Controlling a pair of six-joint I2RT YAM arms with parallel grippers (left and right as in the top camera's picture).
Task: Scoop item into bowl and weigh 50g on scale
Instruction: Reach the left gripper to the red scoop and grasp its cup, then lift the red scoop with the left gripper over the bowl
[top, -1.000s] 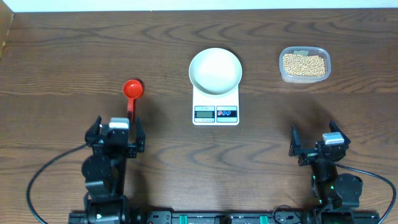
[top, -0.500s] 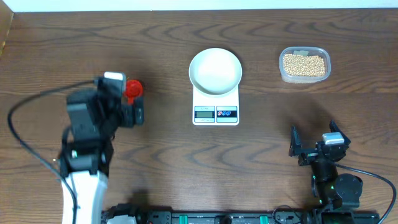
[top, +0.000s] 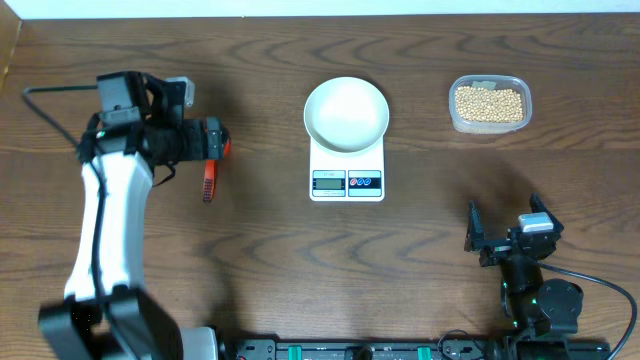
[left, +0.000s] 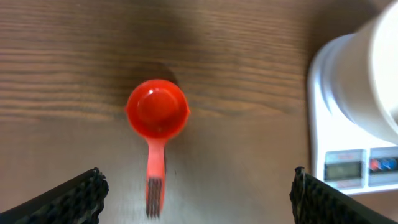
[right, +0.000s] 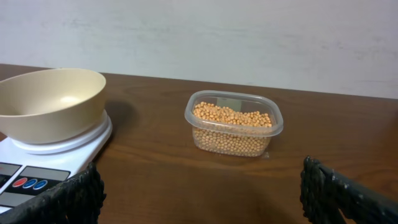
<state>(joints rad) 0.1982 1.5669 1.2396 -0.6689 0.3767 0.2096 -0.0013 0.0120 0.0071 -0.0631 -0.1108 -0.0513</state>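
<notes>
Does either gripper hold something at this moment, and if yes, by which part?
Nothing is held. The left gripper hovers over the red scoop with jaws open, not touching it. The right gripper is open and empty.

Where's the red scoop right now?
Overhead view: the red scoop lies flat on the table left of the scale, directly below the open left gripper, which hovers over it without gripping.

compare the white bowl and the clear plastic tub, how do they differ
The bowl is round and opaque white; the tub is rounded-rectangular and clear. The bowl is empty; the tub holds tan beans. The bowl sits on the scale; the tub stands directly on the table. Both are open-topped and upright.
</notes>
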